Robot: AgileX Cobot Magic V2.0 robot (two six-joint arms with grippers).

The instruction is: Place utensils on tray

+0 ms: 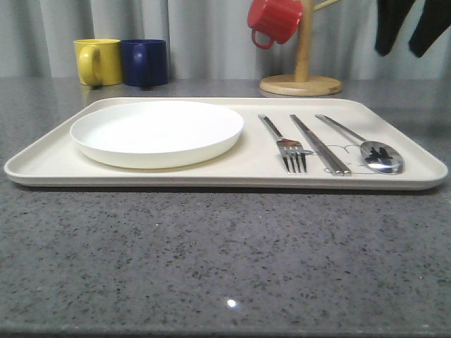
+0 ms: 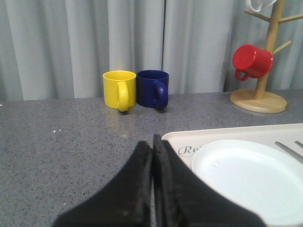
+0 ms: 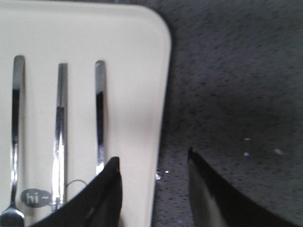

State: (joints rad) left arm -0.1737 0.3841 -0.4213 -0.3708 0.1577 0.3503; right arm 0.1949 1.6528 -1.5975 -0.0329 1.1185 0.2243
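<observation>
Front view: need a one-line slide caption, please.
Fork, chopsticks and spoon lie side by side on the cream tray, right of the white plate.

The tray (image 1: 56, 165) is cream, with grey script near its corner in the left wrist view. On it sits a plain white plate (image 1: 156, 132). The fork (image 1: 285, 144), chopsticks (image 1: 320, 146) and spoon (image 1: 366, 146) are shiny silver steel. The worktop (image 1: 211, 267) is dark grey with fine pale speckles. Behind stand a yellow mug (image 1: 97, 61) and a navy mug (image 1: 144, 62); a red mug (image 1: 273, 20) hangs on a light wooden stand (image 1: 301, 77). The curtain (image 1: 204, 35) looks pale grey. Both the left claw (image 2: 152, 184) and the right claw (image 3: 154, 189) are black.
</observation>
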